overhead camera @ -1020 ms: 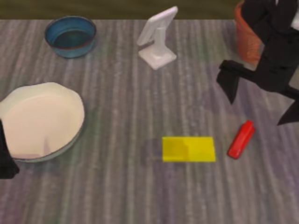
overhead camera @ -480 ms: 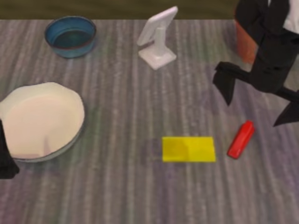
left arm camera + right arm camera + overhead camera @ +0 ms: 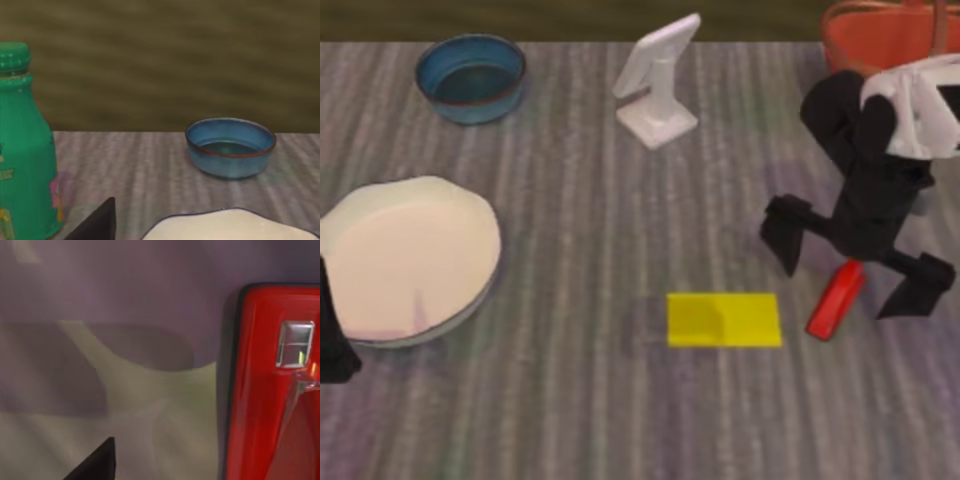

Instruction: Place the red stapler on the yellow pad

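Observation:
The red stapler (image 3: 830,308) lies on the table at the right, slanted, just right of the yellow pad (image 3: 724,319), which is flat and bare. My right gripper (image 3: 850,262) hangs open over the stapler's far end, one black finger on each side of it. In the right wrist view the stapler (image 3: 272,390) fills one side of the picture, close up, and one fingertip (image 3: 100,462) shows beside it, apart from it. My left gripper (image 3: 332,350) is parked at the table's left edge, open, beside the white bowl.
A large white bowl (image 3: 492,250) sits at the left, a blue bowl (image 3: 471,77) at the back left, a white stand (image 3: 658,85) at the back middle. An orange-red basket (image 3: 875,40) stands behind the right arm. The left wrist view shows a green bottle (image 3: 22,150).
My right arm has come forward and down from beside the basket. Its open fingers now straddle the stapler's far end. Stapler, pad and left arm have not moved.

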Controlling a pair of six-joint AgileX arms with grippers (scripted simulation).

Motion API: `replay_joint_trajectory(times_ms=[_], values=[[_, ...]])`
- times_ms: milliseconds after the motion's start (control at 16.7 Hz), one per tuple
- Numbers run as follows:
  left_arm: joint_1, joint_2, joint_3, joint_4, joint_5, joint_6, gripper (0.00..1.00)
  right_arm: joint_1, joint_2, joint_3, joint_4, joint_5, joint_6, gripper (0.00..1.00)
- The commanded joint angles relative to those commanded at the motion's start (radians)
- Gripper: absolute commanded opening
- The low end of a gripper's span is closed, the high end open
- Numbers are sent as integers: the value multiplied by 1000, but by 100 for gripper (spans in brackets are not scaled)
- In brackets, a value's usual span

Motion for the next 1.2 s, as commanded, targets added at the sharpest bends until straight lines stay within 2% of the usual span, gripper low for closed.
replay_joint_trajectory(times_ms=[300, 1080, 1200], values=[[0, 0, 0, 0, 0, 0, 100, 1, 11, -18, 23, 0, 1, 100], [0, 0, 0, 0, 0, 0, 100, 1, 11, -18, 23, 0, 1, 2], [0, 0, 0, 0, 0, 0, 100, 1, 11, -18, 23, 0, 1, 0]])
